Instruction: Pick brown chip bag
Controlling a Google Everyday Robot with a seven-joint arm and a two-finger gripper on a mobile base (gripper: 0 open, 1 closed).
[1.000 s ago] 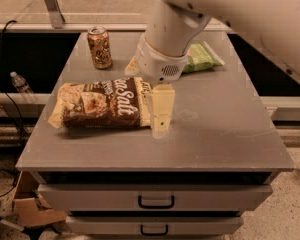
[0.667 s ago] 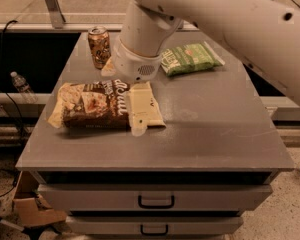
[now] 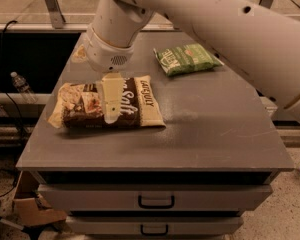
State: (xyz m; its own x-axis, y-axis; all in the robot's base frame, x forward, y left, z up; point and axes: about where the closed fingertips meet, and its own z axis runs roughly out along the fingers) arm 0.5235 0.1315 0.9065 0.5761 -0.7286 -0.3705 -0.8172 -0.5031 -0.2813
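Observation:
The brown chip bag point(image 3: 135, 106) lies flat on the grey table point(image 3: 200, 134), at its left side, with cream-yellow ends and white "Sea Salt" lettering. My gripper point(image 3: 111, 113) hangs from the big white arm point(image 3: 117, 29) and points down over the middle of the bag, at or just above its surface. It covers part of the lettering. The bag rests on the table and is not lifted.
A smaller green snack bag point(image 3: 186, 59) lies at the back right of the table. The brown-orange drink can point(image 3: 80, 54) is hidden behind the arm at the back left. Drawers point(image 3: 156, 200) sit below the front edge. A water bottle point(image 3: 21, 86) lies at the far left.
The arm and gripper have moved left, from over the bag's right end to over its middle. The can is now hidden behind the arm. The bag has not moved.

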